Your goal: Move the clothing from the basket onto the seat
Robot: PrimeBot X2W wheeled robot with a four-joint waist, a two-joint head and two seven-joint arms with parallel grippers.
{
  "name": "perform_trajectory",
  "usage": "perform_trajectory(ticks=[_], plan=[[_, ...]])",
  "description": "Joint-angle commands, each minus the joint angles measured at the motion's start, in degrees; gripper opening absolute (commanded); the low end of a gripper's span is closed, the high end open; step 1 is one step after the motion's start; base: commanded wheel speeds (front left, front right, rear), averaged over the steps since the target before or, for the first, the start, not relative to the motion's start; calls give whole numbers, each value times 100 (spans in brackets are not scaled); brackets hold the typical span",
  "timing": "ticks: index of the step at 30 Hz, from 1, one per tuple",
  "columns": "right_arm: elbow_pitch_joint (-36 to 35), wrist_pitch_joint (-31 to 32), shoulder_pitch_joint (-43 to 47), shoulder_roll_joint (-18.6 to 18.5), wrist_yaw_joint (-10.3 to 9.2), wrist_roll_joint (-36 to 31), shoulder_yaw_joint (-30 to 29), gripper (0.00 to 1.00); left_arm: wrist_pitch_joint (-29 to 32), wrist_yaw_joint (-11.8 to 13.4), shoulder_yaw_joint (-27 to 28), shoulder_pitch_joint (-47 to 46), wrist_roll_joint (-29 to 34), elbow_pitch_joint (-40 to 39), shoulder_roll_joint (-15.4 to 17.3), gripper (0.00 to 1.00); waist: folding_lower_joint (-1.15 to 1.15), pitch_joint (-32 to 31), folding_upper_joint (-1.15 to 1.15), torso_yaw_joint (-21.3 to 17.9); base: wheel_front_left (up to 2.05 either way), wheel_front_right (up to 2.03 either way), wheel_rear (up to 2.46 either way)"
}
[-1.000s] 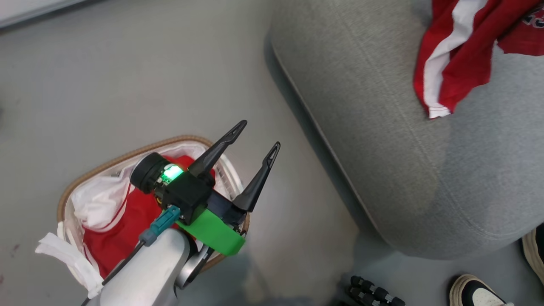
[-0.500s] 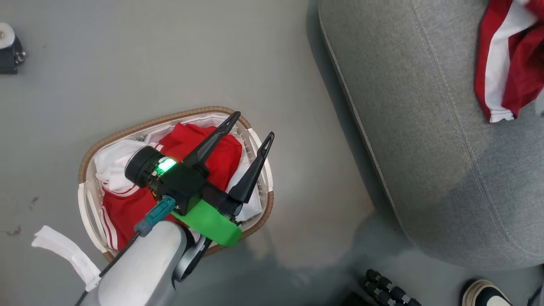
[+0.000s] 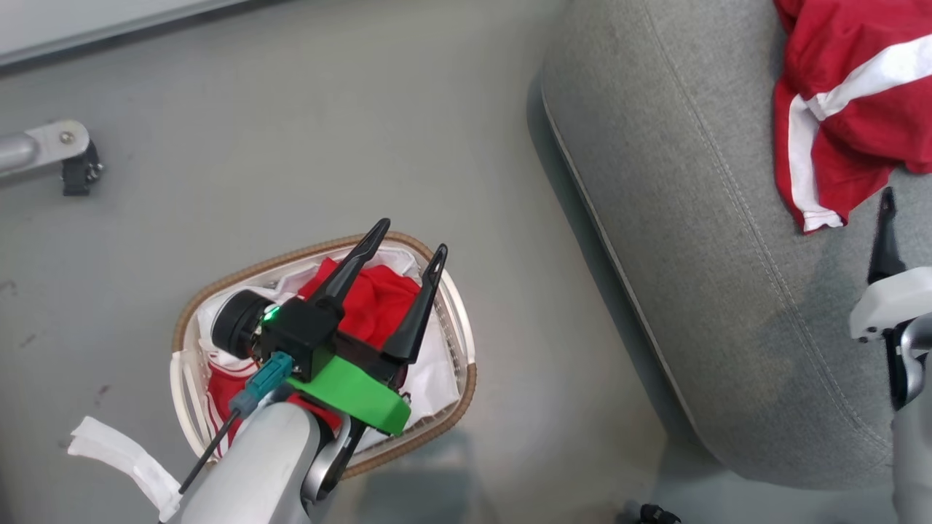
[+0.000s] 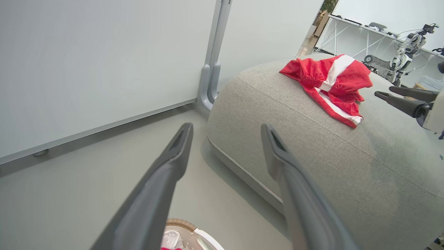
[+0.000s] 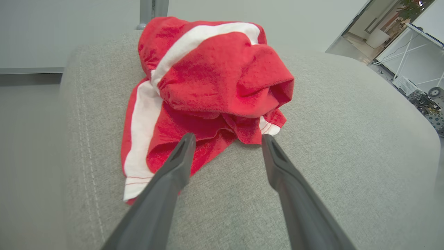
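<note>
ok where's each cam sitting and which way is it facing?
Head view: on the head, facing down at the laundry basket of red clothing and sofa cushion; shows the open left gripper, its pale forearm, and the right gripper.
Left wrist view: on the left wrist, facing past the open left gripper to the cushion and a white partition; right gripper at its right edge.
Right wrist view: on the right wrist, over the cushion, facing the red-and-white garment past the open right gripper.
Shared: all three show that garment on the cushion.
</note>
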Motion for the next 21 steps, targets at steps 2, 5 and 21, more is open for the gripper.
perform_trajectory(ticks=[2,5,21], plan=[[-193,-3,249,82,-8,242,337,100,5,-16,137,182,103,59,-77,100,0,-408,0,210,0,0,0],[-548,-3,549,147,-8,641,999,100,4,-16,292,374,163,110,-219,100,0,-697,0,471,0,0,0],[-1064,-3,967,511,-8,1451,2449,100,5,-16,2141,1177,769,509,-716,100,0,-1350,0,1493,0,0,0]])
